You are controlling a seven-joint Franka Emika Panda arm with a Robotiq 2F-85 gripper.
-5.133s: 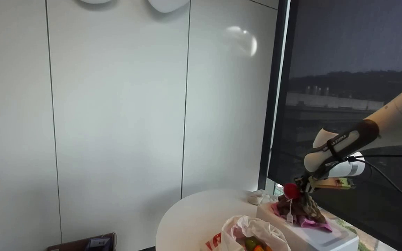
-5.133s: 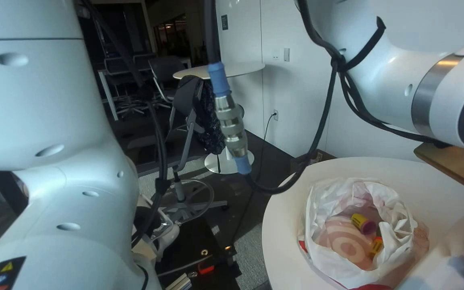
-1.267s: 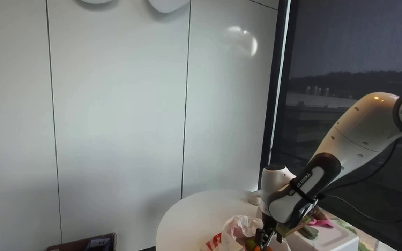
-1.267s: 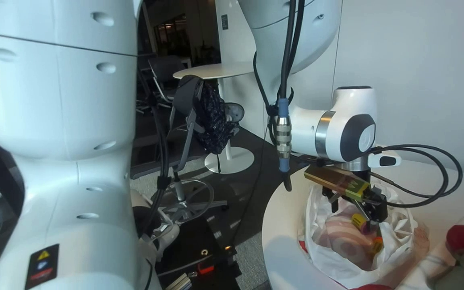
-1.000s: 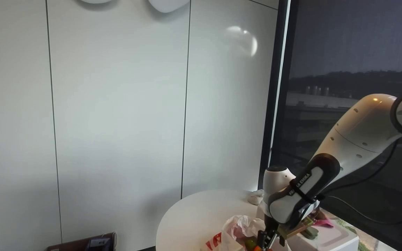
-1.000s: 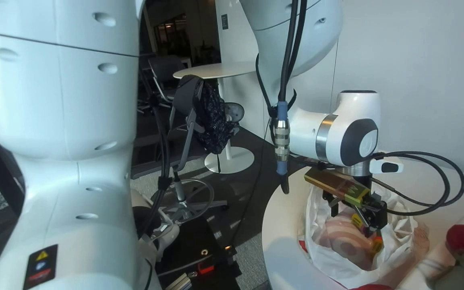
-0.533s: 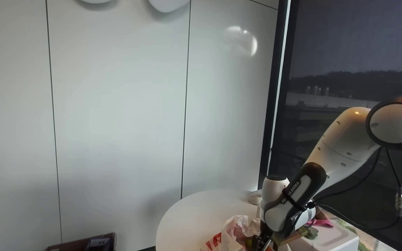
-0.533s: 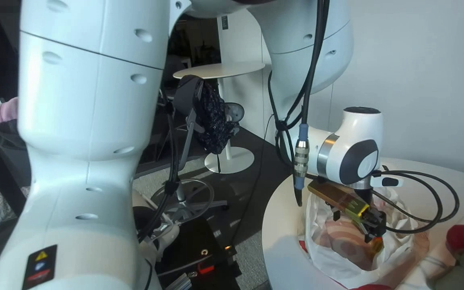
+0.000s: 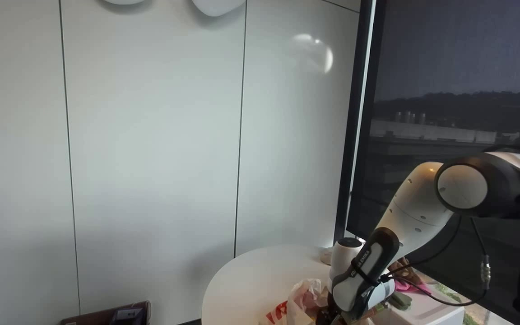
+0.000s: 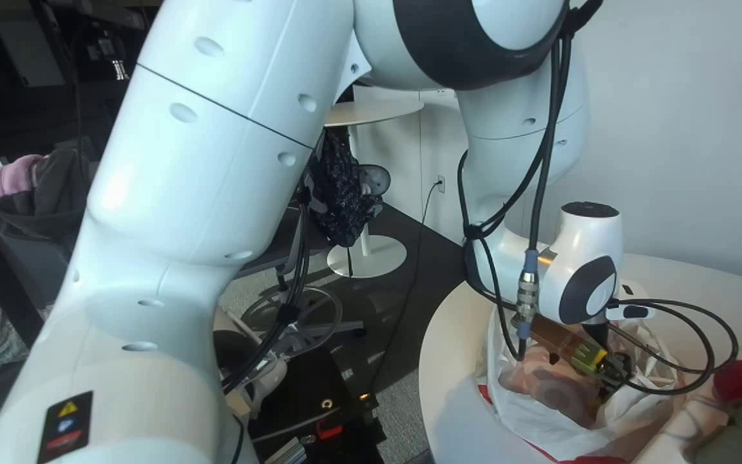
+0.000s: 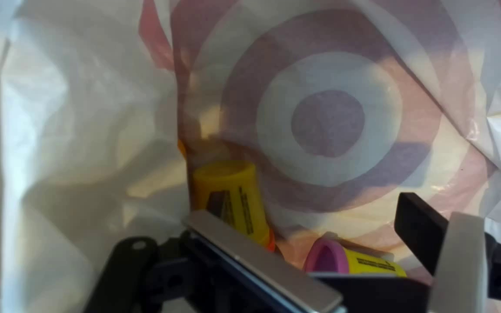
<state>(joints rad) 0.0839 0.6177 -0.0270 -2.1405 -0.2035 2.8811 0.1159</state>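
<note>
Wrist view: pincer spread, nothing pinched. A purple-ended tub shows in the gap, long axis running roughly across it, from finger toward finger; depth below the tips unclear. An orange-ended tub lies partly behind the frame-left finger; contact not readable. Both exterior views: pincer low at the mouth of the white bag on the round bench; tubs hard to make out.

- One gripper, with two fingers
- One arm
- One bag
- Two tubs plainly showing in the wrist view
- Two tables in an exterior view
- One box in an exterior view
- One warning label
- Two rounded white shapes, cut off atop an exterior view
</note>
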